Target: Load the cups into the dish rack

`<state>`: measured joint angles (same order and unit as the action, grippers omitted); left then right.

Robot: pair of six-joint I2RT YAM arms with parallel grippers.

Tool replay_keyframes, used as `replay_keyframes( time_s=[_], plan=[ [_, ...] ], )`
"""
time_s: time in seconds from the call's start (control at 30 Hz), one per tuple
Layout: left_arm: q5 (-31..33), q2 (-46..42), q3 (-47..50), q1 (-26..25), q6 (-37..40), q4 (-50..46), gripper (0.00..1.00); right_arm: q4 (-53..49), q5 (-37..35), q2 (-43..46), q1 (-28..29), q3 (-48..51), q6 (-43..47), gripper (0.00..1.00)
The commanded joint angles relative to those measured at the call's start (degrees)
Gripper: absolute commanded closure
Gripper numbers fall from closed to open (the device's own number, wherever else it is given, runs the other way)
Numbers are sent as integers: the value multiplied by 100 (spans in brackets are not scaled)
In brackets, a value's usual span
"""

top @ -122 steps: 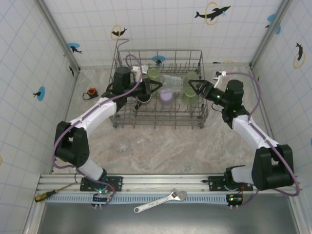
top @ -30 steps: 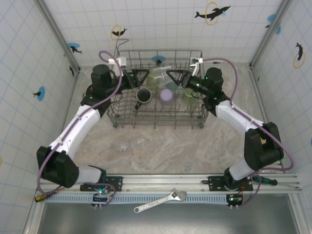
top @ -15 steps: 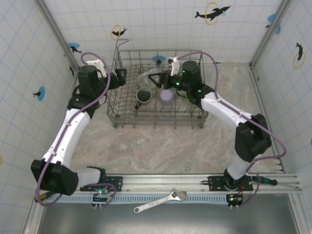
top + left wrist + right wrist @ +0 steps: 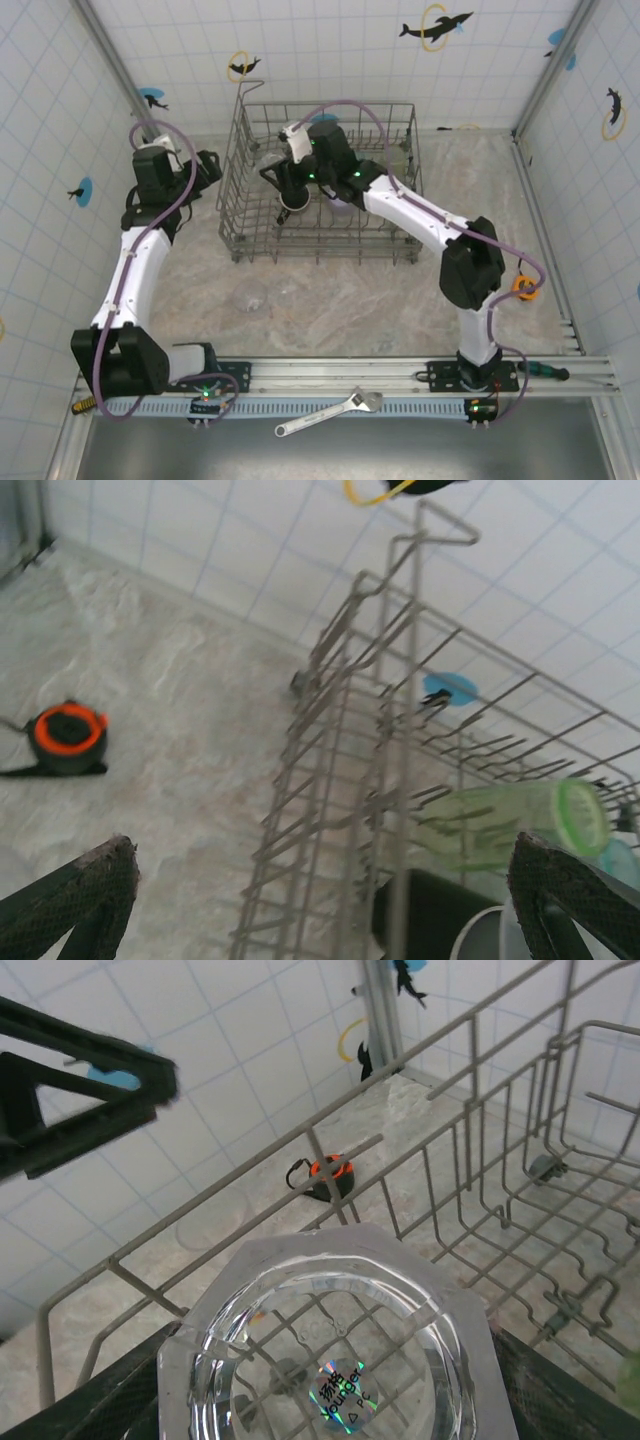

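Note:
The grey wire dish rack [image 4: 400, 240] stands at the back of the table. My right gripper [image 4: 273, 178] reaches across it to its left end and is shut on a clear cup [image 4: 340, 1350], seen bottom-on between the fingers [image 4: 90, 1410] above the rack's wires. My left gripper [image 4: 208, 168] hangs open outside the rack's left wall [image 4: 330, 810], holding nothing. Inside the rack lie a green cup [image 4: 500, 820], a black cup [image 4: 293, 197], a teal cup [image 4: 620, 865] and a lavender cup [image 4: 340, 206]. Two clear cups [image 4: 250, 295] sit on the table before the rack.
An orange-and-black tape measure [image 4: 65, 738] lies on the table left of the rack. A wrench [image 4: 330, 412] and a screwdriver [image 4: 95, 402] rest on the front rail. Tiled walls close in on three sides.
My right arm swung left across the rack carrying the clear cup. My left arm pulled back out of the rack to its left side, now open.

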<state>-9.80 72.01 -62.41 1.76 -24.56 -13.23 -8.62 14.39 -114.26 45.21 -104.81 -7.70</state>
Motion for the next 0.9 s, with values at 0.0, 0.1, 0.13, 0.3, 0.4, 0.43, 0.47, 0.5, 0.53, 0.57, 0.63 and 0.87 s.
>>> replay_keyframes(
  time_s=[0.0, 0.1, 0.13, 0.3, 0.4, 0.43, 0.47, 0.5, 0.53, 0.57, 0.63, 0.87],
  plan=[
    [-92, 86, 290, 109, -118, 179, 3, -472, -190, -351, 157, -618, 573, 61],
    [-19, 219, 282, 171, 109, 87, 3, -651, -147, -661, 246, -1014, 719, 61],
    [33, 234, 289, 196, 109, 46, 3, -695, -129, -741, 250, -1116, 741, 61],
    [-73, 167, 582, 354, 104, 138, 3, -908, -145, -1073, 343, -1477, 950, 60],
    [-63, 164, 599, 378, 78, 128, 3, -917, -153, -1187, 397, -1488, 1073, 61],
    [-89, 180, 599, 377, 74, 122, 3, -915, -135, -1219, 410, -1489, 1087, 60],
    [-132, 198, 599, 378, 70, 104, 2, -916, -87, -1260, 425, -1498, 1103, 60],
    [-145, 207, 599, 386, 66, 110, 3, -914, -48, -1297, 434, -1502, 1128, 60],
    [-147, 217, 599, 387, 58, 110, 3, -908, -10, -1333, 451, -1515, 1167, 60],
    [-146, 226, 599, 387, 59, 98, 3, -909, 12, -1361, 466, -1533, 1212, 60],
    [-125, 217, 704, 395, 58, 105, 3, -905, 29, -1411, 521, -1547, 1298, 60],
    [-169, 226, 767, 446, 34, 114, 3, -1073, -54, -1564, 737, -1575, 1632, 60]
  ],
)
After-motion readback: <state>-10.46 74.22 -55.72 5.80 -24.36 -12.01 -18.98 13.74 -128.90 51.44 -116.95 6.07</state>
